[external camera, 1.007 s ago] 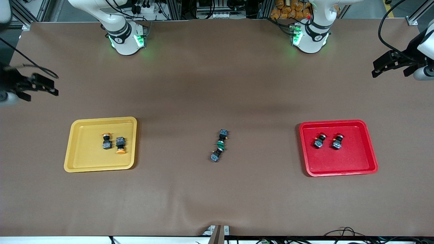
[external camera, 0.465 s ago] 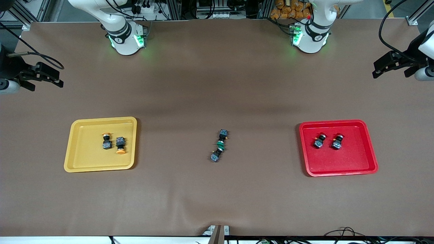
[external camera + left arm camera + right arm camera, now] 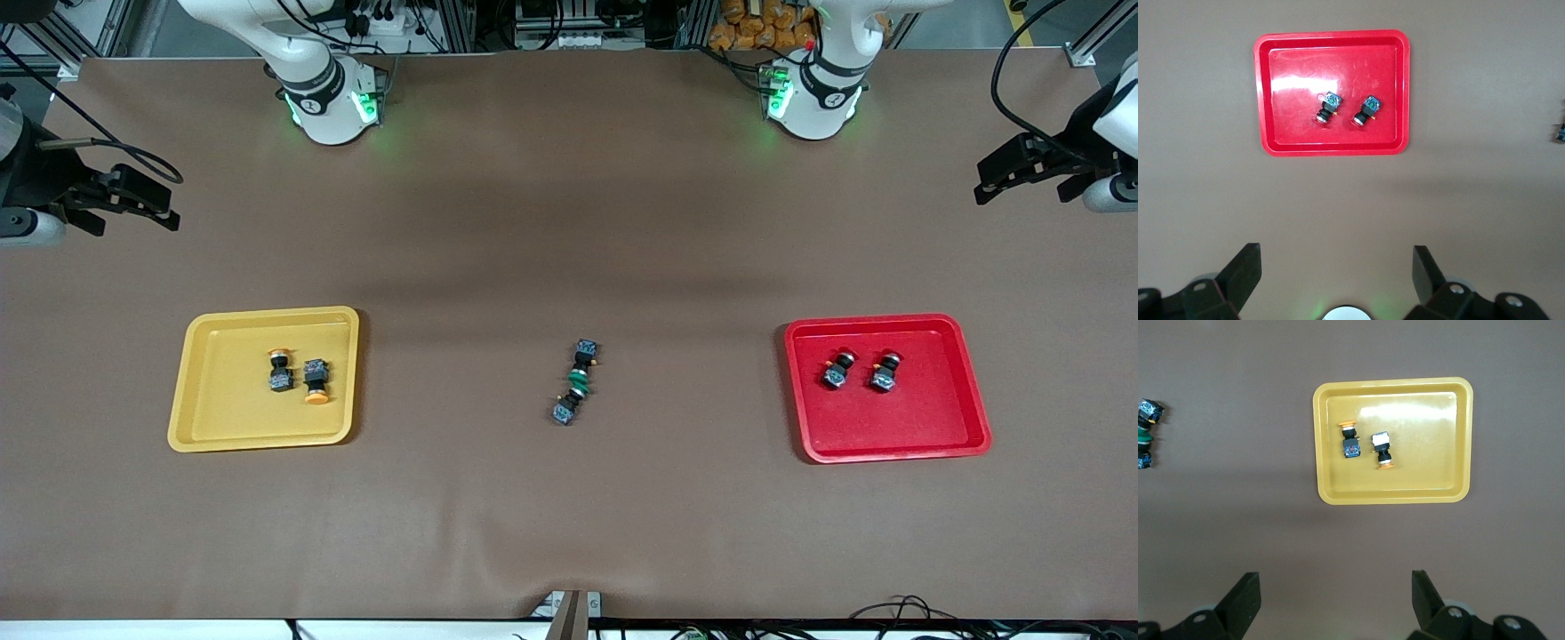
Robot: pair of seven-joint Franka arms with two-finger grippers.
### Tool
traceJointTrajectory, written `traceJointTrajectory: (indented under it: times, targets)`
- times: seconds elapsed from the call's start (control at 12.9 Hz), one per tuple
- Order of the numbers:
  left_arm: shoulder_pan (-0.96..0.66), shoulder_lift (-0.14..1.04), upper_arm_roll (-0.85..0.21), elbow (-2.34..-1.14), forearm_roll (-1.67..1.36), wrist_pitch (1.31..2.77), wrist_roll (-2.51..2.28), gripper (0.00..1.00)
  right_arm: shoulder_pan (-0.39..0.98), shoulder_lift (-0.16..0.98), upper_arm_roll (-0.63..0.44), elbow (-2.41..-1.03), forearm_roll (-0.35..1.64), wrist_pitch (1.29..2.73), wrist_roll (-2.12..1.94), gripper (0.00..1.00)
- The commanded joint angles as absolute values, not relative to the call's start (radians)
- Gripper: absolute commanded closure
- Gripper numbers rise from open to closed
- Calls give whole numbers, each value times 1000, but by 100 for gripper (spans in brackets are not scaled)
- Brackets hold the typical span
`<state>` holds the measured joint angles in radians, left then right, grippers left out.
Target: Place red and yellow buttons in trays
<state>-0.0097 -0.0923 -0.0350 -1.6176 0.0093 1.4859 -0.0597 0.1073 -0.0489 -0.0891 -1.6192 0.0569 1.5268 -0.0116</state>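
While 2 yellow buttons (image 3: 296, 377) lie in the yellow tray (image 3: 213, 427), 2 red buttons (image 3: 861, 371) lie in the red tray (image 3: 889, 440). Both the left gripper (image 3: 982, 182) and right gripper (image 3: 164, 203) hang spread wide, holding nothing.

- Left gripper (image 3: 1005, 174) hangs over the tabletop (image 3: 569, 516) at its own arm's end; one tray (image 3: 974, 442), well apart below it, holds two buttons (image 3: 837, 369) side by side.
- Right gripper (image 3: 142, 203) hangs at its arm's end; the second tray (image 3: 204, 436) holds two more buttons (image 3: 281, 370).
- Two switches (image 3: 573, 382) lie end to end between the trays.
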Motion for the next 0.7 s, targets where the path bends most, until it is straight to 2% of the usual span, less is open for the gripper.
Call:
traceJointTrajectory:
  times: [0.0, 0.62]
  targets:
    - [-9, -81, -35, -1592, -2, 1463, -40, 0, 112, -40, -84, -1592, 41, 1506, 5, 0]
    - [-9, -81, -44, -1591, -2, 1463, -41, 0, 58, -5, -92, -1532, 21, 1506, -5, 0]
